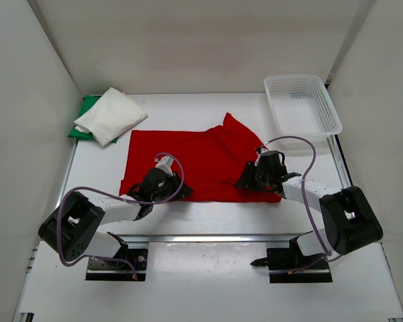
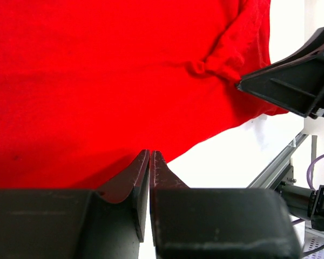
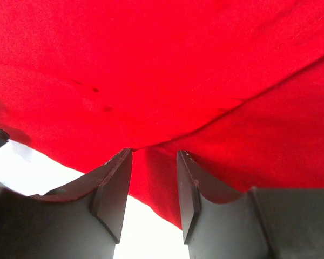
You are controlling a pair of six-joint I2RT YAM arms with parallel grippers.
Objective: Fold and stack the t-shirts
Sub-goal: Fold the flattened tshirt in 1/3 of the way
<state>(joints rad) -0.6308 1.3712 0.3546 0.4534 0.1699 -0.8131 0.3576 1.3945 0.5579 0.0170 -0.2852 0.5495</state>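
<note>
The red t-shirt [image 1: 201, 157] lies spread across the middle of the table, its right side bunched and creased [image 2: 216, 59]. My left gripper [image 1: 174, 189] is down at the shirt's near left hem. Its jaws [image 2: 150, 152] are pressed together on the edge of the cloth. My right gripper [image 1: 246, 181] is at the near right hem with its jaws [image 3: 154, 152] apart, and loose red cloth [image 3: 151, 183] lies between them. At the back left the folded white t-shirt [image 1: 111, 115] rests on the green t-shirt [image 1: 85, 107].
A white mesh basket [image 1: 301, 107] stands at the back right corner. White walls close in the table on the left, back and right. A metal rail [image 1: 221, 237] runs along the near edge in front of the arm bases.
</note>
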